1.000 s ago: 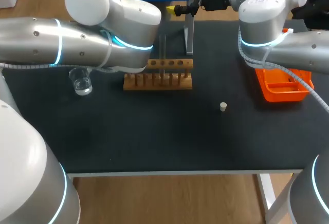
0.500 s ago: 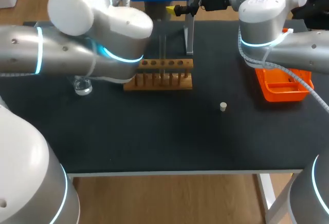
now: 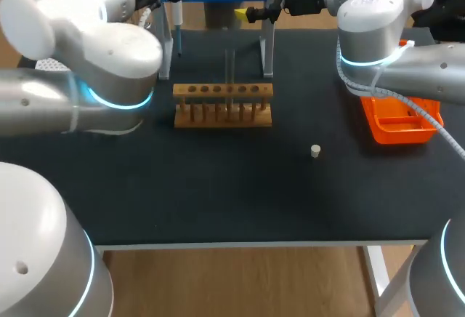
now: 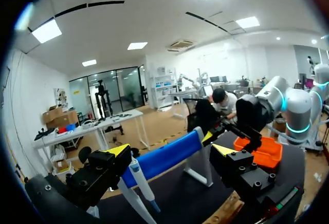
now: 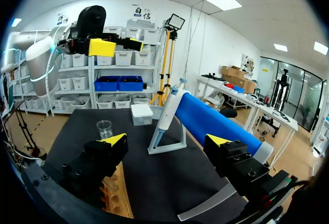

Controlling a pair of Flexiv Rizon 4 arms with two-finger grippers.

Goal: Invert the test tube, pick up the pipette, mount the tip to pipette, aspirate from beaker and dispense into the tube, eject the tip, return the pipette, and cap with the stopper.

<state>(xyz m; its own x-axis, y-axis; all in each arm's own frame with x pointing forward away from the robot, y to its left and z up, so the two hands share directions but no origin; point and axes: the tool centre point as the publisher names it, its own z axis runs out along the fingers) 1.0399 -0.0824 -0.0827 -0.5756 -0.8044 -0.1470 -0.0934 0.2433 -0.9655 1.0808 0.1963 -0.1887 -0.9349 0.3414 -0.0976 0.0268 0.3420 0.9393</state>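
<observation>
Left wrist view: left hand (image 4: 169, 149), fingers wide apart, near pipette (image 4: 139, 175); right hand (image 5: 166, 140) likewise, empty.

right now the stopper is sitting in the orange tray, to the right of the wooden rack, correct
Not quite. The stopper sits on the bare table, short of the orange tray, not in it. It is to the right of the wooden rack, as the head view shows.

The left arm (image 3: 80, 77) swings leftward off the wooden rack (image 3: 223, 104), baring the rack's left end. Its pincer (image 4: 171, 151) now stands open at the pipette (image 3: 176, 22) behind the rack. In the head view the arm now hides the beaker (image 5: 104, 129).
</observation>
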